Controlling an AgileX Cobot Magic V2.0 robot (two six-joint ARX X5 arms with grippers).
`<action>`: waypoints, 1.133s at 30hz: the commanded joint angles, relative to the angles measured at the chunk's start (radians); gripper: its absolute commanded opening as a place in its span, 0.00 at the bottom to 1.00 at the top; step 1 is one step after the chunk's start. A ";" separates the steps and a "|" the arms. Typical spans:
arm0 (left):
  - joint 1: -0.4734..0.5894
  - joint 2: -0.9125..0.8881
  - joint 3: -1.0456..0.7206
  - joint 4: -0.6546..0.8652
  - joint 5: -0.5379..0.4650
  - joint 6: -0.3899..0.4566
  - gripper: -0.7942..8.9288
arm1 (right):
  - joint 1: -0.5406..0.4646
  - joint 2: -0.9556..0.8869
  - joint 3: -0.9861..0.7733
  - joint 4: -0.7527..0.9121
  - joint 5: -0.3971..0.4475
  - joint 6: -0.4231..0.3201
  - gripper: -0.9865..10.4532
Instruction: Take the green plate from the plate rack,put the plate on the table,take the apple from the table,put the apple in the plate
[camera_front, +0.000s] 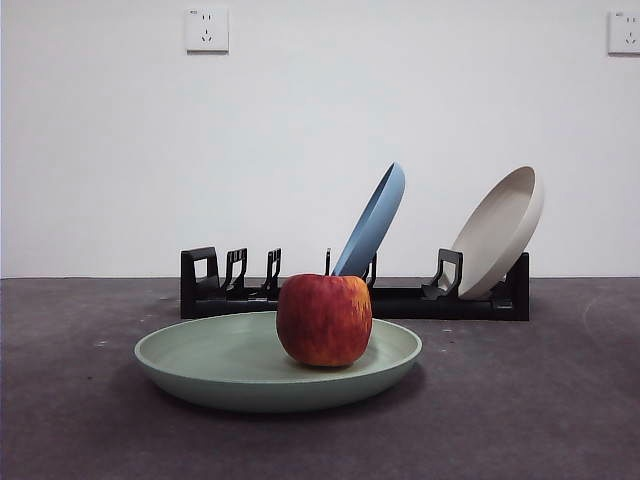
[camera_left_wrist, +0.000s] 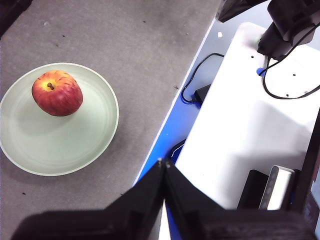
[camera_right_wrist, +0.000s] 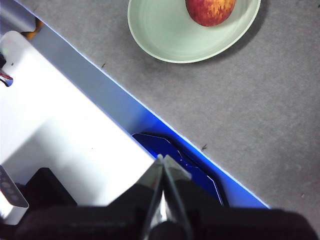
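The green plate (camera_front: 230, 365) lies flat on the dark grey table (camera_front: 540, 400), in front of the black plate rack (camera_front: 400, 298). The red apple (camera_front: 324, 319) sits in the plate, off its centre. The left wrist view shows the plate (camera_left_wrist: 55, 135) with the apple (camera_left_wrist: 57, 93) in it, far from my left gripper (camera_left_wrist: 163, 162), which is shut and empty above the table's edge. In the right wrist view, my right gripper (camera_right_wrist: 161, 159) is shut and empty too, over the table's edge, well away from the plate (camera_right_wrist: 175, 35) and apple (camera_right_wrist: 210, 10).
A blue plate (camera_front: 373, 222) and a beige plate (camera_front: 500, 232) lean in the rack's slots. A white base plate (camera_left_wrist: 250, 130) with cables lies off the table's edge. Both arms are out of the front view.
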 joint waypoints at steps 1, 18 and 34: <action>-0.003 0.000 -0.005 0.016 -0.001 -0.003 0.08 | 0.002 -0.001 -0.005 0.004 0.002 0.008 0.09; 0.039 -0.017 -0.005 0.110 -0.116 0.032 0.08 | 0.002 -0.001 -0.005 0.004 0.002 0.008 0.09; 0.734 -0.254 -0.170 0.917 -0.021 0.246 0.08 | 0.002 -0.001 -0.005 0.004 0.002 0.008 0.09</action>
